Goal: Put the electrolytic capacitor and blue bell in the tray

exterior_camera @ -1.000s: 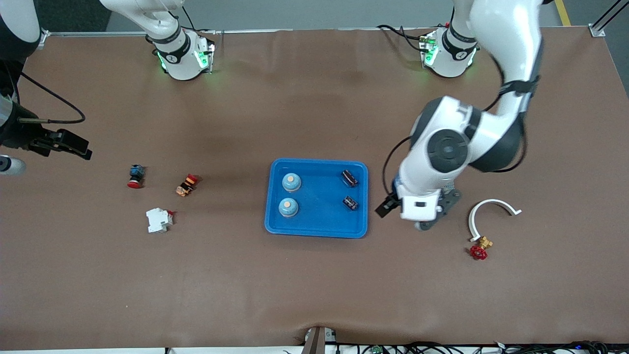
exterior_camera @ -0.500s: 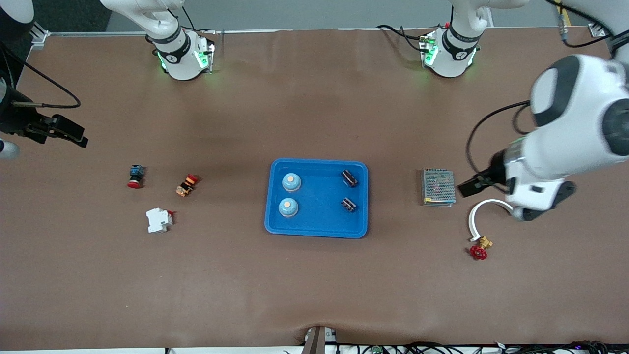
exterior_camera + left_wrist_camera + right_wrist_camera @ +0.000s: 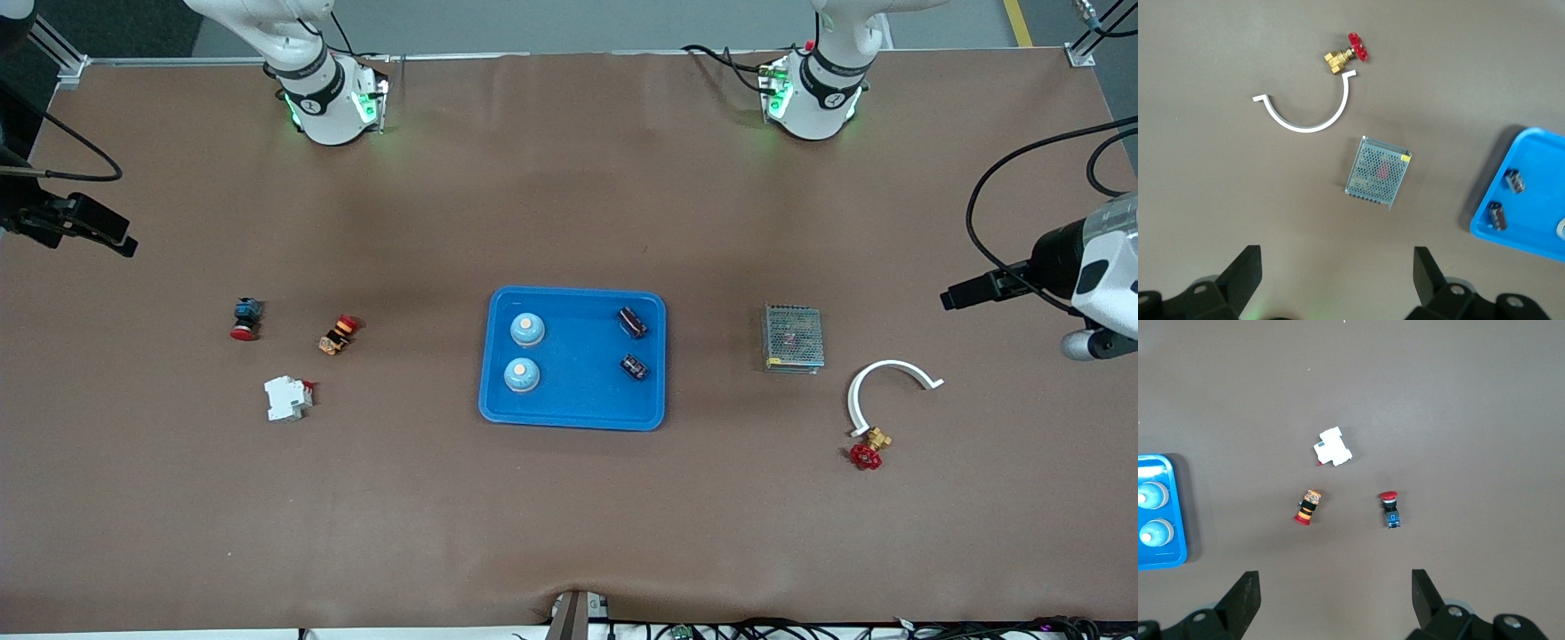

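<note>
The left gripper (image 3: 1337,277), fingers spread and empty, has swung away from the bright blue plastic tray (image 3: 574,418) to the table's edge; the right gripper (image 3: 1335,599), also spread, waits. Two blue bells (image 3: 524,352) and two dark electrolytic capacitors (image 3: 633,344) lie inside, so the task looks complete.

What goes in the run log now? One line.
tray: two bells, two capacitors inside | left gripper: open, empty | right gripper: open, empty

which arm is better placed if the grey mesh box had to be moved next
Left. The left gripper hovers open at its own end of the table, where the mesh box sits beside the tray. The right gripper hangs open over the far end.
</note>
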`<state>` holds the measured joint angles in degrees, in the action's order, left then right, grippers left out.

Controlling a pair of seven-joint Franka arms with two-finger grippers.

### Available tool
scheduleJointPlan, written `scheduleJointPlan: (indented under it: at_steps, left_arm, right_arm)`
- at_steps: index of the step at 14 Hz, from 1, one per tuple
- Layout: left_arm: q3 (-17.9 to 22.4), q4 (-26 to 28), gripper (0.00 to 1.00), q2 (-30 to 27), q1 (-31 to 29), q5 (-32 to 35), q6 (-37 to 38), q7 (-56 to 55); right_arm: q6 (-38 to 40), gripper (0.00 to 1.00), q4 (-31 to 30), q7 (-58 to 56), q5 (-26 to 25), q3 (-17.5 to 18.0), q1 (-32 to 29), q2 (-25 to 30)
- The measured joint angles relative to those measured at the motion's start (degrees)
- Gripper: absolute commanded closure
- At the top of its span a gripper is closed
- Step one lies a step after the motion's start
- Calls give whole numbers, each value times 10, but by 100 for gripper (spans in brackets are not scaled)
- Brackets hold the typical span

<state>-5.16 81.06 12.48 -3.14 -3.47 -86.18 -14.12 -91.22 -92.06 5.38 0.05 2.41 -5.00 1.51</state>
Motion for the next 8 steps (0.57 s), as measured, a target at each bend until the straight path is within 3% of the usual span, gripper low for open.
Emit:
scheduleJointPlan:
  at_steps: [8]
  left_arm:
    - [-6,193,0,-140,5,14,-166,85]
  right_arm:
    - [19,0,1,0,-1,-20,4,8]
